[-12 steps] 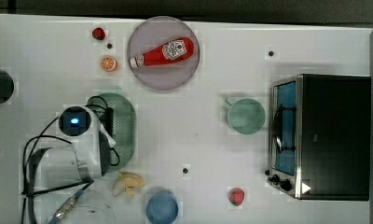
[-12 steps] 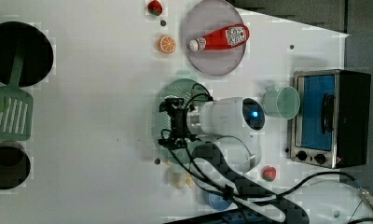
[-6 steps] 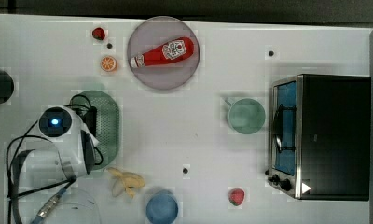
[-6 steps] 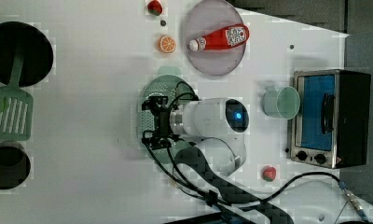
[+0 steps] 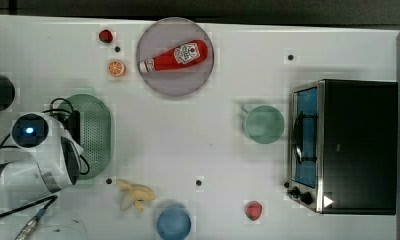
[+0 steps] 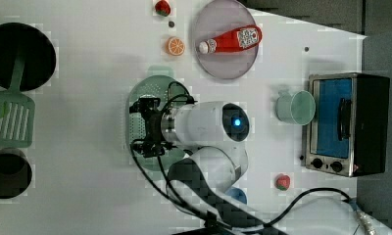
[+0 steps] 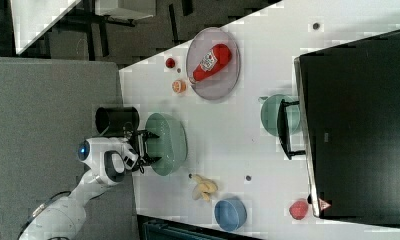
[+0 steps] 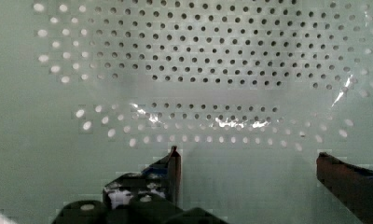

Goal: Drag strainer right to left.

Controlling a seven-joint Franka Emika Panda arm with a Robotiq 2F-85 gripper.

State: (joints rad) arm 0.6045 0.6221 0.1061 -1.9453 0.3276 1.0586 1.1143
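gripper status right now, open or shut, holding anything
gripper: open, fingers spread inside the pale mint-green perforated plastic strainer, clamping nothing.

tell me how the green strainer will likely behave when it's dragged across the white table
The strainer looks like thin moulded plastic, so probably light and fairly stiff. Its low, wide oval shape suggests it will slide rather than tip. The table looks smooth, so it may skid or swivel easily around the open gripper pushing inside it.

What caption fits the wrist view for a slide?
Open gripper, dark fingers spread, down inside the pale mint-green perforated plastic strainer.
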